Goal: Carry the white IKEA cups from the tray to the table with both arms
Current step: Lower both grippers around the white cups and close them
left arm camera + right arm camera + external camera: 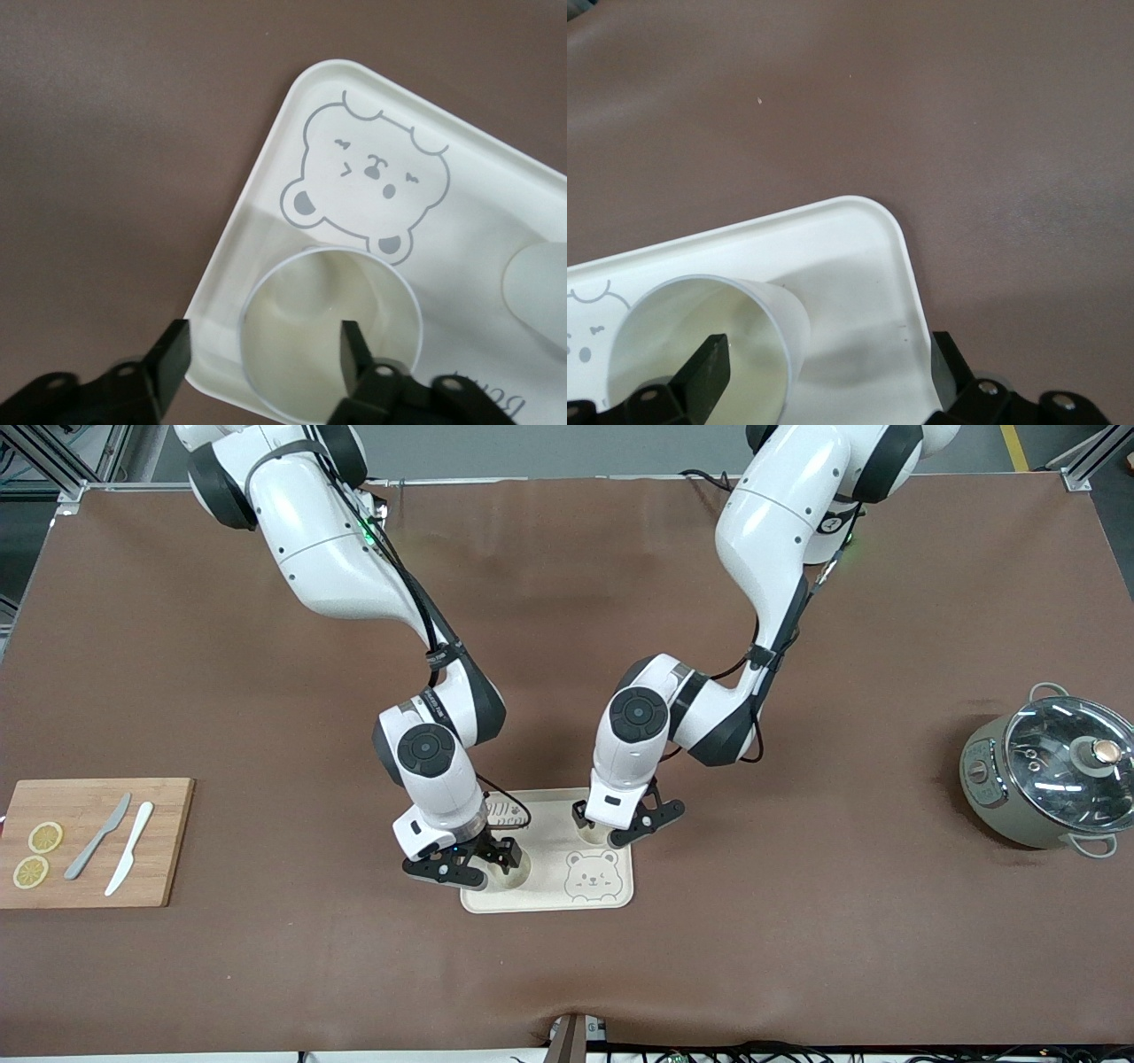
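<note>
Two white IKEA cups stand upright on the cream bear-printed tray point(545, 901). One cup point(592, 834) is near the tray's farther edge, toward the left arm's end. My left gripper point(613, 829) is low over it and open. In the left wrist view the gripper point(263, 354) has one finger inside this cup point(310, 310) and one outside, off the wall. The other cup point(516, 873) is near the tray's nearer corner, toward the right arm's end. My right gripper point(462, 863) is open over it. In the right wrist view the gripper point(828, 365) has one finger inside that cup point(766, 314).
A wooden cutting board point(168, 841) with two lemon slices and two knives lies at the right arm's end. A grey-green pot with a glass lid point(1050, 775) stands at the left arm's end. Brown table cover surrounds the tray.
</note>
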`<state>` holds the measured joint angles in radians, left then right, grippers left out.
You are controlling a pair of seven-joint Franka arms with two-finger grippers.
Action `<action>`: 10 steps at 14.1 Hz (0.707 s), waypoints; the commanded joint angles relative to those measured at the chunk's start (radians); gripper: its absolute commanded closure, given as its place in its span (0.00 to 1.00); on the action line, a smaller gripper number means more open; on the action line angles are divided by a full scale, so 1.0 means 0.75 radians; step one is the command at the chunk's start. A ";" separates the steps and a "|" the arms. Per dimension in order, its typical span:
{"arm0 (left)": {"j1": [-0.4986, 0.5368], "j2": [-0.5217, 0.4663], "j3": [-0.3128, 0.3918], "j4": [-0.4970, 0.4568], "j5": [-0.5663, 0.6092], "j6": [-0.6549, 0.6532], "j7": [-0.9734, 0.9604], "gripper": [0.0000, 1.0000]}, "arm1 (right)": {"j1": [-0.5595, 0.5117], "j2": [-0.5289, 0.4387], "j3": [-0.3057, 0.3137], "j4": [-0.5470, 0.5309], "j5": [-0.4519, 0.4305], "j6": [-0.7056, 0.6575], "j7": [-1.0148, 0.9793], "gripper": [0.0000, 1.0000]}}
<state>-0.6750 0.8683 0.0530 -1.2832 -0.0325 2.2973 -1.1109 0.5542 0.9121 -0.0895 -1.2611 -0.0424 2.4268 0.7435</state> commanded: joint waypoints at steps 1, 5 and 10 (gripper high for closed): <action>-0.014 0.016 0.015 0.030 0.000 0.019 -0.034 0.62 | 0.016 0.030 -0.014 0.043 -0.009 0.010 0.033 0.00; -0.016 0.016 0.017 0.030 0.000 0.023 -0.093 0.94 | 0.032 0.030 -0.014 0.043 -0.009 0.014 0.074 0.00; -0.012 -0.004 0.021 0.030 0.002 0.025 -0.198 1.00 | 0.038 0.030 -0.014 0.043 -0.007 0.014 0.076 0.54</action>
<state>-0.6752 0.8684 0.0554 -1.2769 -0.0324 2.3141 -1.2176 0.5725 0.9157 -0.0894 -1.2600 -0.0427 2.4373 0.7766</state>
